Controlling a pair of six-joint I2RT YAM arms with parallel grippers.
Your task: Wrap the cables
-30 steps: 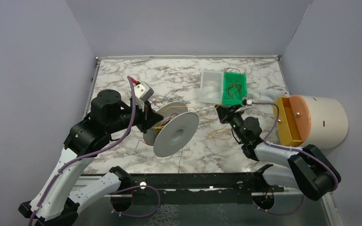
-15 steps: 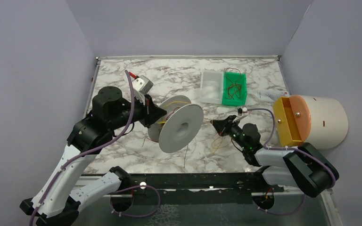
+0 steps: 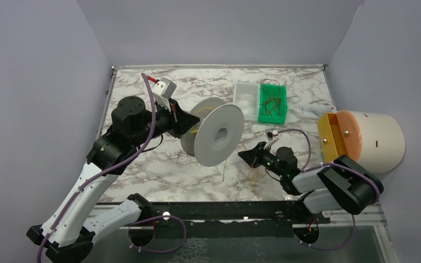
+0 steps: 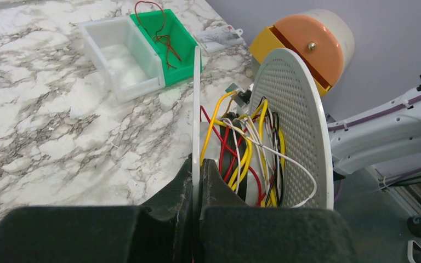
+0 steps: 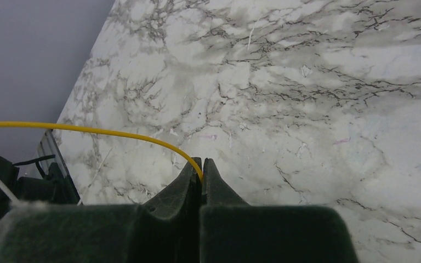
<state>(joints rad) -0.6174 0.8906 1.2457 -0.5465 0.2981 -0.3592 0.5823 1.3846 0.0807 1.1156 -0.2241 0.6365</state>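
My left gripper [image 3: 189, 124] is shut on the near flange of the translucent white spool [image 3: 219, 135] and holds it tilted above the table. In the left wrist view the jaws [image 4: 197, 164] pinch that flange's rim [image 4: 197, 98]. Yellow, red, white and black wires [image 4: 246, 148] lie around the core, before the perforated far flange [image 4: 293, 104]. My right gripper [image 3: 245, 156] is low over the table right of the spool, shut on a thin yellow cable [image 5: 87, 130] that runs left from its tips [image 5: 202, 163]. More thin cables lie loose under it [image 3: 255, 174].
A white bin [image 3: 245, 98] and a green bin [image 3: 278, 113] holding reddish-brown wires [image 3: 271, 101] stand at the back. A cream drum with an orange lid and a yellow box [image 3: 370, 139] stands at the right edge. A small card [image 3: 309, 111] lies beside it.
My left arm has raised the spool and carried it right and farther back. My right gripper has moved nearer and left, down toward the table, with the yellow cable in it.
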